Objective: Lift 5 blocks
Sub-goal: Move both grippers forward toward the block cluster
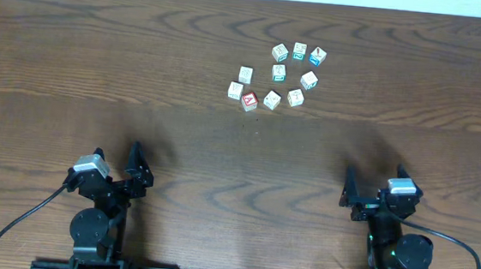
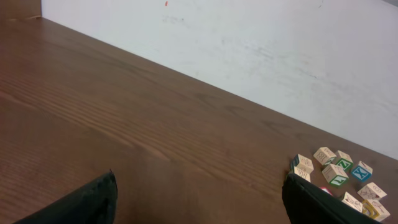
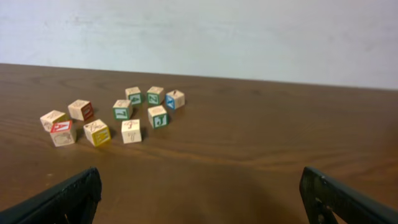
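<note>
blocks [image 1: 279, 72] first: is any of them off the wood yet?

— none that i can see. all ten little cubes sit flat on the table [image 1: 100, 55], in a loose cluster toward the far edge, a bit right of the middle, near the white wall [image 3: 249, 37]. no two are stacked.

so nothing counts as lifted?

— i'd put the count at zero of five. the whole job is ahead.

what are the arms doing?

— the left gripper [image 2: 199, 208] has its jaws spread wide with only bare wood between them. the cluster shows far off at the right edge of its view. the right gripper [image 3: 199, 202] is spread just as wide, nothing in it, and looks across at the cubes, well apart from them.

anything to steer clear of?

— the red-faced cube [image 1: 249, 102] at the near left of the cluster. it sits just beside a pale one, so a pick there needs care. the cubes at the rim of the group look easier to reach first.
</note>
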Motion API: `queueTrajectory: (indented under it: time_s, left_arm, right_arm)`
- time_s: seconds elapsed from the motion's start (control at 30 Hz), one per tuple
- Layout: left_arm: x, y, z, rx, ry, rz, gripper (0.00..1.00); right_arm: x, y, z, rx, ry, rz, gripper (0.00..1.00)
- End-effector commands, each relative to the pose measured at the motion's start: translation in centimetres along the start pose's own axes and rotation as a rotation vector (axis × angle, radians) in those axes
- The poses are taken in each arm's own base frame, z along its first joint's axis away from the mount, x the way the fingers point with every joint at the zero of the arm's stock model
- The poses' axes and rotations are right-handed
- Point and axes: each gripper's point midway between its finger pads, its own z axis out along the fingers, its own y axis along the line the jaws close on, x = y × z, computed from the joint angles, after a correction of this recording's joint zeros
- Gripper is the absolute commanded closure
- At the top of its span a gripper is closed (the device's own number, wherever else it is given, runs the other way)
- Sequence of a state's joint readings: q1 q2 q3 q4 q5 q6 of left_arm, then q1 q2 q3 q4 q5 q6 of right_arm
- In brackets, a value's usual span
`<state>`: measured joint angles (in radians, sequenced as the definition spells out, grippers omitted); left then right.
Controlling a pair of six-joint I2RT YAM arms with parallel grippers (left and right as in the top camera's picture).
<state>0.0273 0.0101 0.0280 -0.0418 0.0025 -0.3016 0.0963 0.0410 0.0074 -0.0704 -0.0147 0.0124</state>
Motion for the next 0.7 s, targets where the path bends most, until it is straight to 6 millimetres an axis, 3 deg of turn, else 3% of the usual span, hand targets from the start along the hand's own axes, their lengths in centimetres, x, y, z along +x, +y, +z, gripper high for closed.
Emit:
queueTrajectory:
  time_s: [0.0,0.4,0.67]
  left_arm:
    - [1.7,0.5,0.1,-0.007,0.048,0.018,0.15]
    - [1.5,0.4,0.1,-0.005,0.042,0.018,0.15]
    - [1.4,-0.1,0.0,0.02,0.053,0.006,0.15]
  right_arm:
    - [0.4,0.3,0.1,-0.024,0.025,0.072,0.01]
    - [-2.1,0.6,0.7,-0.035,0.124,0.102,0.01]
    - [-1.4,2.0,4.0,-0.107,0.376,0.124,0.01]
